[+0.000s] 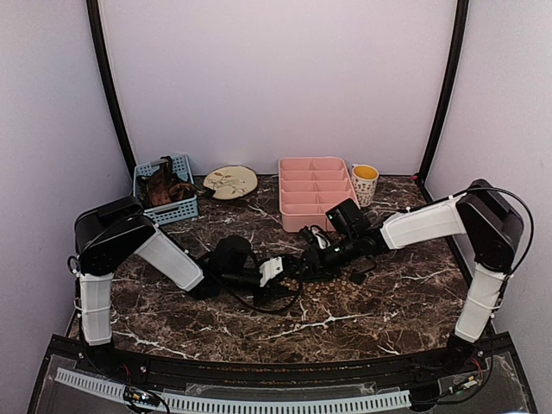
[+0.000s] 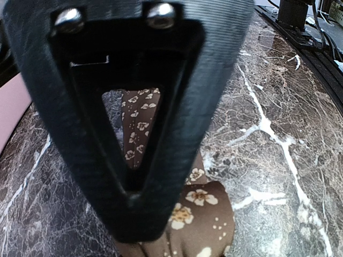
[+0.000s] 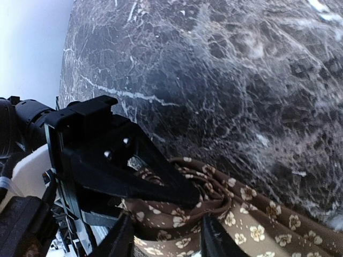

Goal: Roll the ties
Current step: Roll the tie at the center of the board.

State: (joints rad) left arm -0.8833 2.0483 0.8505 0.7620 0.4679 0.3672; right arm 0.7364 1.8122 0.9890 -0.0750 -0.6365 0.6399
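One tie [image 3: 257, 225], brown with a pale flower print, lies at the table's middle and is partly wound into a small roll. My left gripper [image 2: 144, 214] is shut on that roll; its black finger [image 3: 139, 176] presses across the coil in the right wrist view. In the left wrist view the same tie [image 2: 206, 214] shows under and through the finger's frame. My right gripper [image 3: 166, 241] stands open, its two fingers astride the roll itself. From above, the left gripper [image 1: 278, 270] and right gripper [image 1: 312, 257] meet at the centre, with the tie [image 1: 349, 278] trailing right.
A blue basket [image 1: 183, 210] with more brown fabric stands at the back left. Beside it are a patterned plate [image 1: 230, 181], a pink divided tray [image 1: 315, 191] and a cup [image 1: 365, 183]. A black cable loops under the left gripper.
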